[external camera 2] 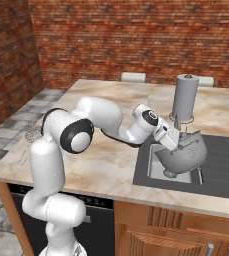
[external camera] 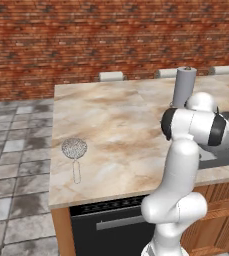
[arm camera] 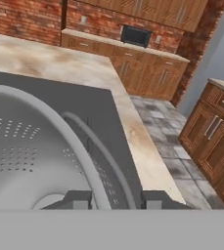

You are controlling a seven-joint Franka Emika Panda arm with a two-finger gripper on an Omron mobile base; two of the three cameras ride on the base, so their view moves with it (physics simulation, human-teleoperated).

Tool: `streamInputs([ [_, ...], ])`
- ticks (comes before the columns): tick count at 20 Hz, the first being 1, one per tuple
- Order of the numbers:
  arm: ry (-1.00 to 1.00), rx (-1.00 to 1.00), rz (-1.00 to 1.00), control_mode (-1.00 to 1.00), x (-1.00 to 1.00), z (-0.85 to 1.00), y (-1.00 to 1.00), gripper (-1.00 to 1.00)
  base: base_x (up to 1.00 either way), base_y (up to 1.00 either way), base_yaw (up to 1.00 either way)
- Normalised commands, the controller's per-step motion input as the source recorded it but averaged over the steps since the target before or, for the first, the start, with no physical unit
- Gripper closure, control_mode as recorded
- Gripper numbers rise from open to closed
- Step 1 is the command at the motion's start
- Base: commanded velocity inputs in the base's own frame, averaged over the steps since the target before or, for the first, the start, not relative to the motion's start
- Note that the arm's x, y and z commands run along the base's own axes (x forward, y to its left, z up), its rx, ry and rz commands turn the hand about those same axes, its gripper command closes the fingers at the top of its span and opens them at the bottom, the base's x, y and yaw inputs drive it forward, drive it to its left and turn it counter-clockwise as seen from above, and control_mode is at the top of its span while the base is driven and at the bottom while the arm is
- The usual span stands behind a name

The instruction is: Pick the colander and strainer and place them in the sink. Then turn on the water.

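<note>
Pincer (external camera 2: 178,134) closed on the rim of the colander (external camera 2: 185,152), one tip on each side of the rim wall in the hand view. Colander tilted, hanging over the steel basin of the sink (external camera 2: 221,172), its feet close to the basin floor; contact there not clear. Strainer (external camera: 74,149) lying flat on the marble desk (external camera: 121,125) near the left edge, handle toward the front, well apart from the sink. Paper towel roll (external camera 2: 185,97) upright just behind the sink
</note>
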Motion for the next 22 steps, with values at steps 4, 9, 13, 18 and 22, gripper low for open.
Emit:
streamInputs([
  [4,0.00,-0.03,-0.01,-1.00,0.28,-0.39,0.00,1.00,0.00,0.00,0.00],
  [9,0.00,-0.01,0.00,-1.00,0.54,-0.26,0.00,1.00,0.00,0.00,0.00],
  [13,-0.09,0.00,0.00,-1.00,0.29,-0.21,0.33,1.00,0.00,0.00,0.00],
  [18,-0.14,0.00,-0.11,-1.00,0.22,-0.07,0.98,1.00,0.00,0.00,0.00],
  [22,-0.09,0.00,-0.13,-1.00,0.28,-0.09,0.66,1.00,0.00,0.00,0.00],
])
